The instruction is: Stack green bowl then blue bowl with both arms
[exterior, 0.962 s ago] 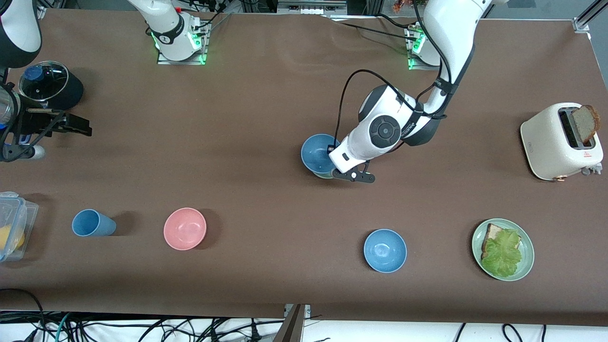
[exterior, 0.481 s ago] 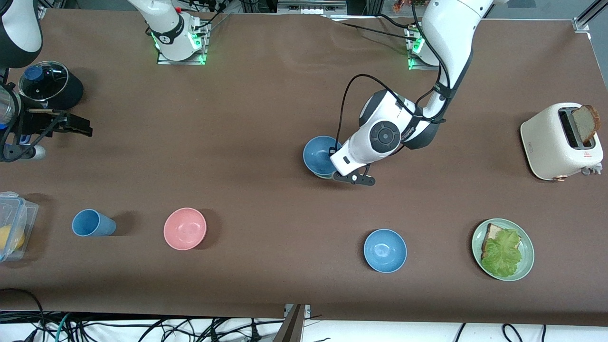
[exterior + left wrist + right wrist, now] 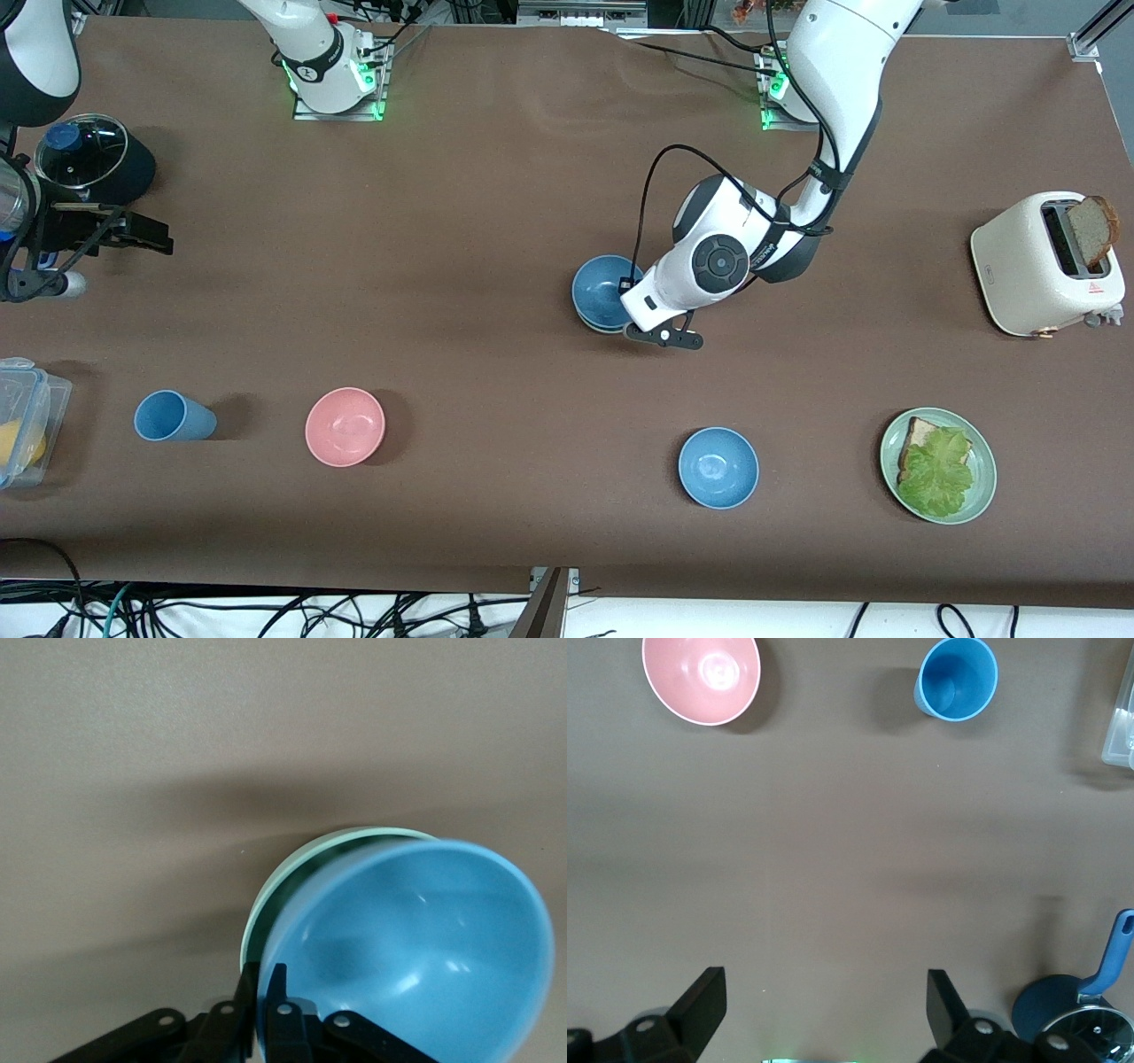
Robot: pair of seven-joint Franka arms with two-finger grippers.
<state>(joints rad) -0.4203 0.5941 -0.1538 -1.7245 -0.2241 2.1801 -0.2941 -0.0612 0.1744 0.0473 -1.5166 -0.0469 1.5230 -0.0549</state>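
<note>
The blue bowl (image 3: 602, 288) sits nested in the green bowl (image 3: 292, 870) at mid-table. Only a thin arc of the green bowl's pale rim shows around it. My left gripper (image 3: 263, 973) is shut on the blue bowl's rim, one finger inside and one outside; in the front view the white wrist (image 3: 700, 266) covers it. My right gripper (image 3: 824, 988) stands open with nothing between its fingers. It hangs over the table at the right arm's end (image 3: 146, 235), beside a pot.
A second blue bowl (image 3: 718, 467), a pink bowl (image 3: 345, 426) and a blue cup (image 3: 173, 416) stand nearer the front camera. A green plate (image 3: 982, 461) with a lettuce sandwich and a toaster (image 3: 1036, 266) are at the left arm's end. A lidded pot (image 3: 89, 159) and a clear box (image 3: 27, 408) are at the right arm's end.
The left arm has lowered the blue bowl into the green bowl, shifting slightly toward the left arm's end; less green shows below it. The right arm has not moved.
</note>
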